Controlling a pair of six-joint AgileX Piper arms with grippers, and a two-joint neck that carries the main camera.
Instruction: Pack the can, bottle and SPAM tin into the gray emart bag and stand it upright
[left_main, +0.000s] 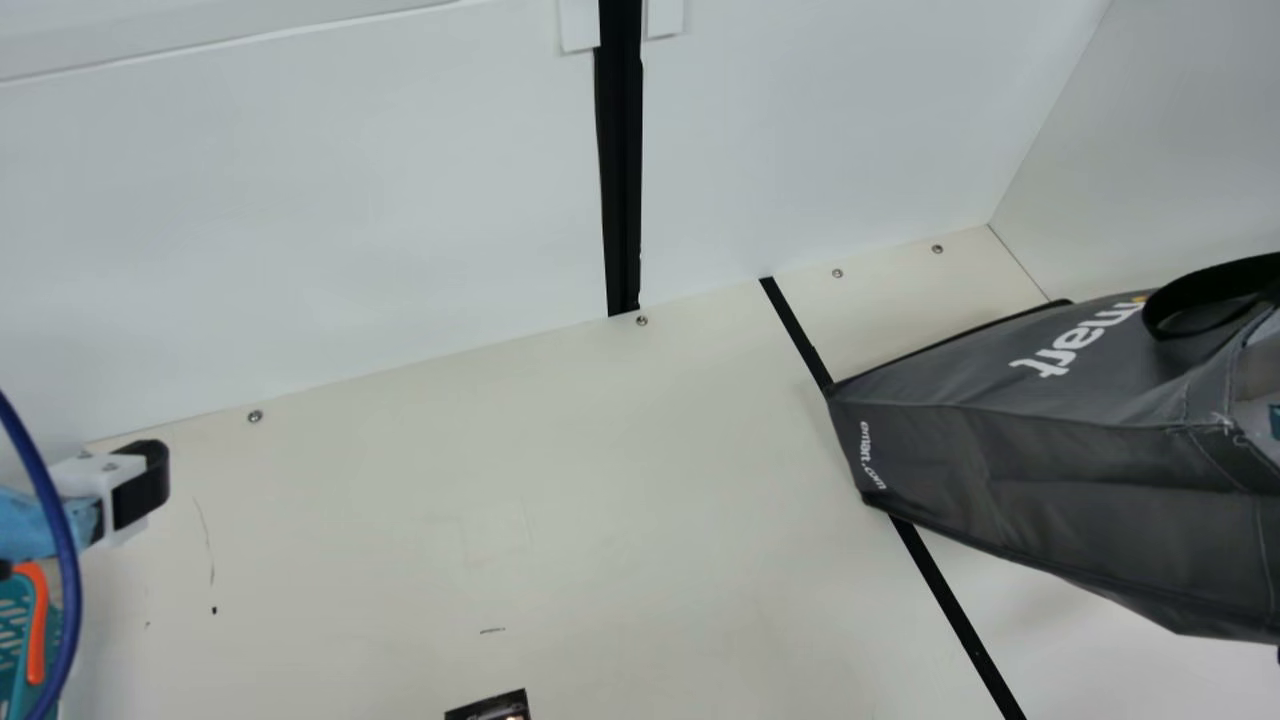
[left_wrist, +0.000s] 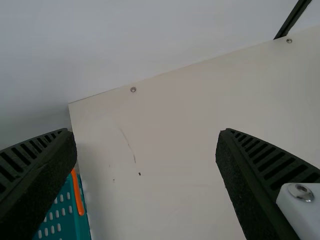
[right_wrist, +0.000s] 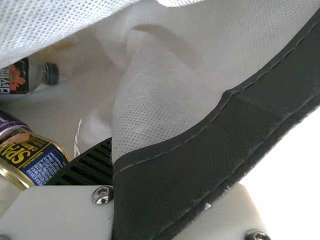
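The black ribbed right gripper (right_wrist: 114, 155) seems to be pinching the hem of the gray fabric emart bag (left_main: 1020, 470), one finger inside the white lining (right_wrist: 190, 65), though the cloth hides its other finger and the hold can't be fully judged. The black ribbed left gripper (left_wrist: 146, 132) has its fingers wide apart with nothing between them, on the far side of the cream table (left_main: 500, 520) from the bag. All three goods are inside: the clear plastic bottle with a black cap (right_wrist: 37, 77), the dark purple metal can (right_wrist: 9, 120) and the gold-rimmed, blue-labelled SPAM tin (right_wrist: 35, 162), can and tin close together near the inner finger. Packing looks done; standing the bag up is the likely step in hand. The bag is tilted well over, its mouth toward the main view's right edge. The hold is near one point of the hem, so the soft cloth could sag or twist, and the hem could slip out as the load pulls. If the mouth dips, the bottle could slide out; if the goods gather on one side, the bag could topple on release. The inner finger might also knock the tin or snag the lining while backing out.
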